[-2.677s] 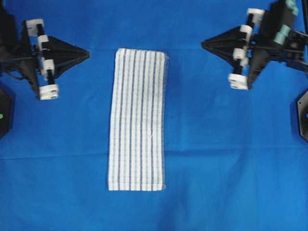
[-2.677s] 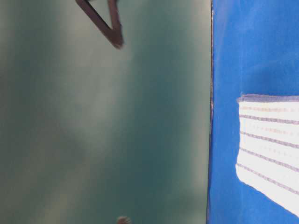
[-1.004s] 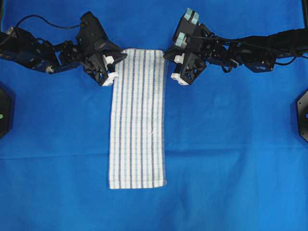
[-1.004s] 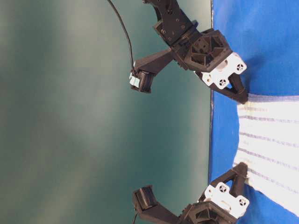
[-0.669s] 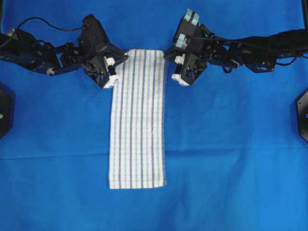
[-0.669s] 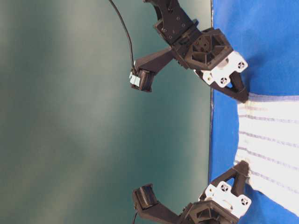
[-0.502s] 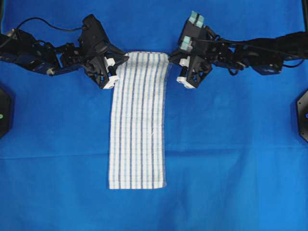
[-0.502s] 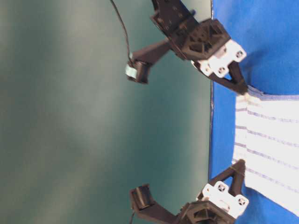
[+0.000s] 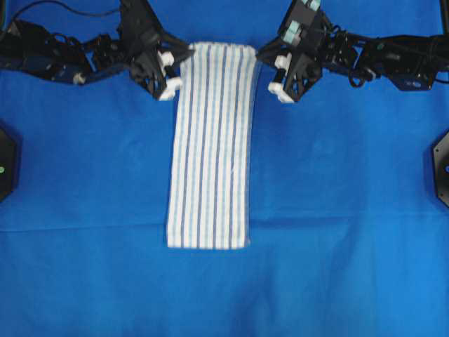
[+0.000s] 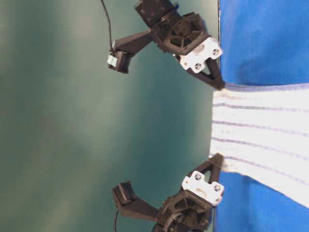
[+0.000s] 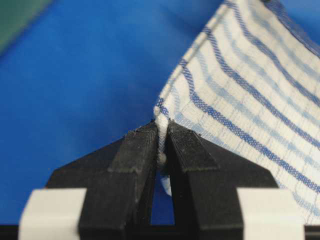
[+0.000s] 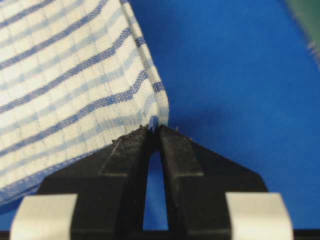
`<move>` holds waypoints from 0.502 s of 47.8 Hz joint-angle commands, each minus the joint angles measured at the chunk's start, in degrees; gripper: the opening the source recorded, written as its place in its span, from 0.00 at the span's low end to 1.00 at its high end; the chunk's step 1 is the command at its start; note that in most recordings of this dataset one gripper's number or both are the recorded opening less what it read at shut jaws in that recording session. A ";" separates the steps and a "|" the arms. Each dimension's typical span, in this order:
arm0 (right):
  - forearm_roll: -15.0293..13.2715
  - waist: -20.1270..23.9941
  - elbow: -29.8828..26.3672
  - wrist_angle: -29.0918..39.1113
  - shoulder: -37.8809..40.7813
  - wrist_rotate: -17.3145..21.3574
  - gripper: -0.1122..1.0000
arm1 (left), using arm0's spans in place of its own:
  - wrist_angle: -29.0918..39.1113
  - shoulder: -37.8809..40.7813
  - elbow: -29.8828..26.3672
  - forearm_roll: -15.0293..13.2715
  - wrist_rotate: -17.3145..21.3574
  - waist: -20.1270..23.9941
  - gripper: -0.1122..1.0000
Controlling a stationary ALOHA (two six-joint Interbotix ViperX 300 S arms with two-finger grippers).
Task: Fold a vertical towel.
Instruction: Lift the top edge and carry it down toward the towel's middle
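Observation:
The towel (image 9: 212, 140) is a long white cloth with thin blue stripes, lying lengthwise on the blue cloth (image 9: 337, 210). Its far end is lifted off the surface, while its near end (image 9: 208, 242) still rests flat. My left gripper (image 9: 184, 55) is shut on the towel's far left corner (image 11: 161, 112). My right gripper (image 9: 261, 55) is shut on the far right corner (image 12: 156, 120). In the table-level view the two grippers (image 10: 219, 86) (image 10: 218, 158) hold the raised edge of the towel (image 10: 260, 125) stretched between them.
The blue cloth covers the whole table. Black arm bases sit at the left edge (image 9: 5, 165) and right edge (image 9: 442, 165). The green wall (image 10: 72, 121) lies beyond the table's far edge.
Both grippers closed on the towel's far corners, lifting that end. The towel's near end slid toward the far side, and its far edge now hangs stretched above the table.

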 commanded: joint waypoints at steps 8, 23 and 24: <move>-0.44 -3.25 -2.46 -0.26 -1.49 -0.97 0.19 | 0.70 -0.35 -2.72 0.00 1.49 4.13 0.14; -1.14 -4.48 -3.87 -0.26 -1.49 -1.32 0.19 | 0.88 -0.62 -3.25 0.00 3.08 5.45 0.14; -1.23 -4.48 -3.96 -0.26 -1.49 -1.49 0.19 | 0.88 -0.79 -3.25 0.00 3.08 5.45 0.14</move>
